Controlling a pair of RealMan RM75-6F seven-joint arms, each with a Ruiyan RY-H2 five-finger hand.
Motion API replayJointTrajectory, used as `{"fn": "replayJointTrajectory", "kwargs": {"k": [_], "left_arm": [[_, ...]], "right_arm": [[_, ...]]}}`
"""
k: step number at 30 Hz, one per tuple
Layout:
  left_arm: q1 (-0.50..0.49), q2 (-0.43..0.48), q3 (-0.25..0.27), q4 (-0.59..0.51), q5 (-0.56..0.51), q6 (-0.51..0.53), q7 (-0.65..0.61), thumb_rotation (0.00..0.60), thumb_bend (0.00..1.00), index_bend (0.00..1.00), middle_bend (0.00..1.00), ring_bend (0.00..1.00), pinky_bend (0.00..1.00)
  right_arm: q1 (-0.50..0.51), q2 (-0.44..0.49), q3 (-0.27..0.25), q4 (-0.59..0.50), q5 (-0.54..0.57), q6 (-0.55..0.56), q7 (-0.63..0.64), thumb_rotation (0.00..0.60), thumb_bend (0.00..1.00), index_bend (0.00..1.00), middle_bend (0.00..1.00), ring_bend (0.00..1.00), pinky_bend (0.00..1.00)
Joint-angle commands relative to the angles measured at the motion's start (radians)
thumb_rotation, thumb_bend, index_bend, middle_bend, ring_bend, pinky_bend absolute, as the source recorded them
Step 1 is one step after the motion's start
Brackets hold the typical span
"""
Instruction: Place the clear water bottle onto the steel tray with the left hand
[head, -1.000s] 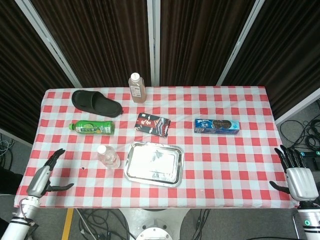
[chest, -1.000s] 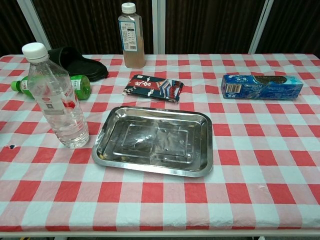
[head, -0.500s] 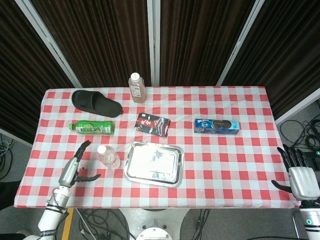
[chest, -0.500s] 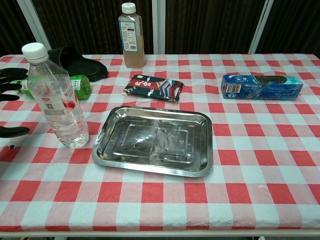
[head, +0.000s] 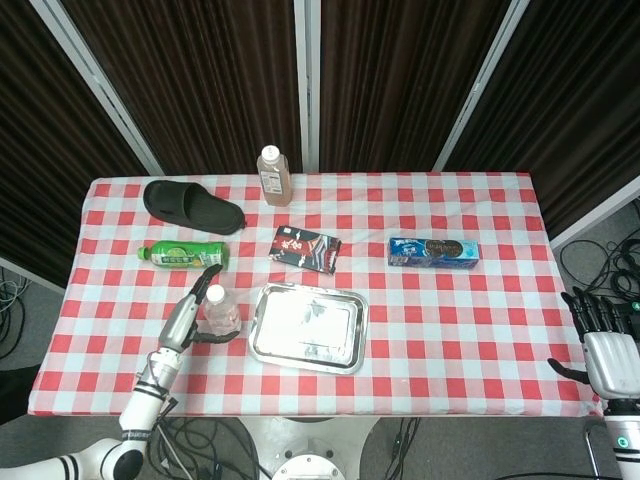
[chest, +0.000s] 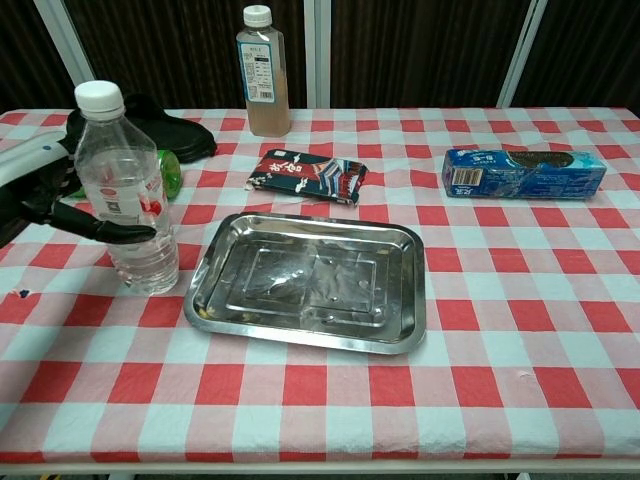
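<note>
The left hand (chest: 60, 205) wraps loosely, not yet clamped, round the clear water bottle (chest: 127, 190) standing just left of the steel tray (chest: 400, 300) — close firmly mid-body, lift straight.

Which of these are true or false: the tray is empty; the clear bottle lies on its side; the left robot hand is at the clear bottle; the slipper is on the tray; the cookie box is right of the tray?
1. The tray is empty. True.
2. The clear bottle lies on its side. False: it stands upright.
3. The left robot hand is at the clear bottle. True.
4. The slipper is on the tray. False: it lies on the tablecloth.
5. The cookie box is right of the tray. True.
</note>
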Motion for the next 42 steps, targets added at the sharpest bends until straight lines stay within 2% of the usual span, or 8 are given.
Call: {"fn": "replayJointTrajectory", "kwargs": {"k": [1,3,7,16,27,37,39,42], "left_arm": [[0.023,0.029,0.024,-0.023,0.011,0.018,-0.023,0.600,0.00,0.05,0.13,0.07,0.13],[0.033,0.041,0.034,-0.033,0.016,0.024,-0.042,0.600,0.01,0.07,0.17,0.09,0.15],[0.052,0.053,0.047,-0.039,0.018,0.045,-0.069,0.600,0.12,0.22,0.32,0.20,0.25],[0.059,0.050,0.018,-0.059,-0.037,0.049,-0.093,0.600,0.30,0.50,0.57,0.43,0.46],[0.029,0.058,-0.032,-0.096,-0.045,0.052,-0.062,0.600,0.34,0.55,0.63,0.48,0.51],[-0.110,0.177,-0.238,-0.255,-0.133,0.003,0.101,0.600,0.34,0.57,0.65,0.51,0.53],[-0.107,0.199,-0.235,-0.289,-0.150,0.009,0.132,0.600,0.34,0.57,0.65,0.52,0.53],[-0.070,0.191,-0.158,-0.245,-0.232,-0.021,0.131,0.600,0.34,0.57,0.65,0.52,0.54]], "right_arm": [[-0.001,0.000,0.001,0.001,0.001,0.000,0.001,0.600,0.00,0.00,0.00,0.00,0.00],[-0.001,0.000,0.001,0.002,0.003,-0.001,0.002,0.600,0.00,0.00,0.00,0.00,0.00],[0.000,0.000,0.001,0.002,0.003,-0.004,0.002,0.600,0.00,0.00,0.00,0.00,0.00],[0.001,-0.001,0.001,0.003,0.005,-0.009,0.000,0.600,0.01,0.00,0.00,0.00,0.00],[0.000,0.001,0.003,0.002,0.009,-0.009,0.001,0.600,0.01,0.00,0.00,0.00,0.00],[-0.001,0.002,0.004,-0.001,0.002,0.002,0.002,0.600,0.01,0.00,0.00,0.00,0.00],[-0.001,0.002,0.003,-0.003,-0.001,0.004,0.002,0.600,0.01,0.00,0.00,0.00,0.00],[-0.002,0.004,0.001,-0.007,-0.004,0.005,0.005,0.600,0.01,0.00,0.00,0.00,0.00]]}}
